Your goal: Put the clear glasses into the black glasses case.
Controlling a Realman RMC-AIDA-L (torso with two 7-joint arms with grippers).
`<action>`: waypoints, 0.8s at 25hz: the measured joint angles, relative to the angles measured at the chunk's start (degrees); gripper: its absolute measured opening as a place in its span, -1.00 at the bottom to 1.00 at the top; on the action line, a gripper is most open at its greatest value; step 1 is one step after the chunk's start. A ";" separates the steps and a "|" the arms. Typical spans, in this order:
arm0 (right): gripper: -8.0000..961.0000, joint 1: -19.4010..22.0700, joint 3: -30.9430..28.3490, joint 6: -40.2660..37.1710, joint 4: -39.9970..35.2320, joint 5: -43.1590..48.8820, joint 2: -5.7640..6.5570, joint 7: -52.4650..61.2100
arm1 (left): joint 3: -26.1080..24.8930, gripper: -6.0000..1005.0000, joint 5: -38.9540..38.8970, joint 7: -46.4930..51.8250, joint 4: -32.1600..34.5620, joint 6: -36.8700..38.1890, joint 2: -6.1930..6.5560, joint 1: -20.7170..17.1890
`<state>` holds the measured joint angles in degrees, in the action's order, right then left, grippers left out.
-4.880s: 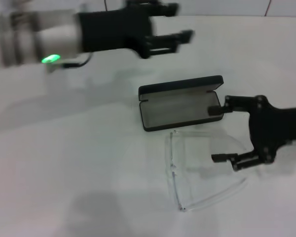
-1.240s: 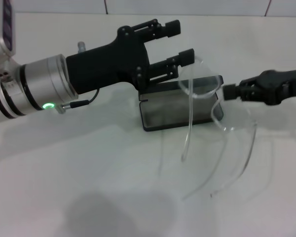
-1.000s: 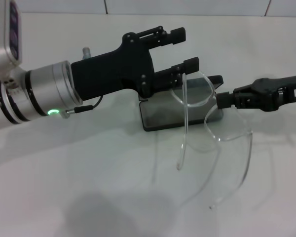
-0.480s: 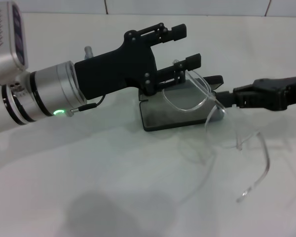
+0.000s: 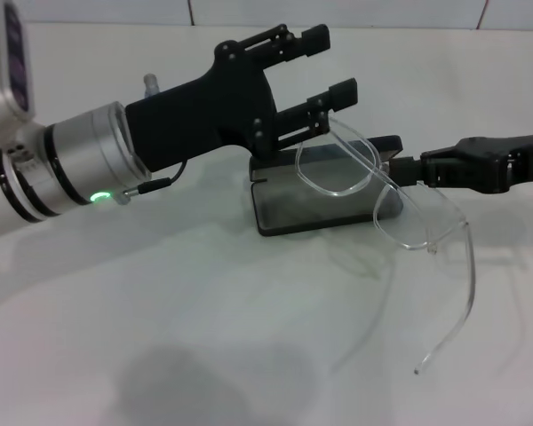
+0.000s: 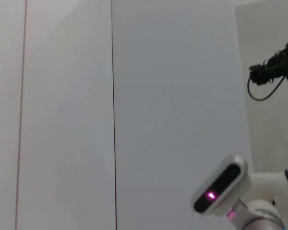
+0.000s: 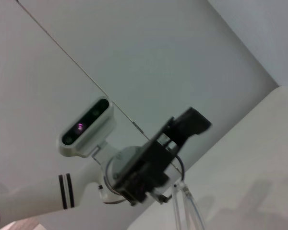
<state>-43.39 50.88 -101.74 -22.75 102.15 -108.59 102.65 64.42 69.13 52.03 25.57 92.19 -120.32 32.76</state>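
Note:
The clear glasses hang in the air, tilted, just above the black glasses case. The case lies open on the white table with its grey lining up. My right gripper reaches in from the right and is shut on the glasses near the middle of the lens. One thin temple arm dangles down toward the table. My left gripper hovers open behind and left of the case. Its lower finger is by the lens's far end, and I cannot tell whether they touch. In the right wrist view the left gripper shows farther off.
The white table spreads out in front of the case. A tiled wall edge runs along the back. The left wrist view shows wall panels, the right arm's camera housing and a black device with a cable.
The glasses went from lying on the table to being held up by my right gripper. In the last half second they tilted, the dangling temple arm swung, and the left gripper rose slightly.

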 joint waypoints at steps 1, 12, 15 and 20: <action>-0.89 0.14 0.07 0.26 -0.03 0.07 0.00 -0.56 | 0.00 0.29 -0.21 0.00 0.00 0.48 0.01 -0.09; -0.89 8.09 -12.58 -0.05 -7.18 -3.22 -0.98 -6.79 | -1.85 0.29 -1.82 0.02 -0.68 0.98 0.65 -3.43; -0.88 11.11 -16.47 -2.71 -7.31 -9.36 -1.56 -12.09 | -3.19 0.29 -1.35 0.03 -0.72 -1.94 0.84 -4.39; -0.88 13.18 -17.19 -3.41 -7.27 -19.16 -3.50 -18.00 | -3.00 0.30 2.64 0.50 -1.19 -5.48 0.80 -4.20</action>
<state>-30.20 33.69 -105.15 -30.02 82.99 -112.09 84.65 61.42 71.77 52.53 24.38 86.71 -119.52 28.57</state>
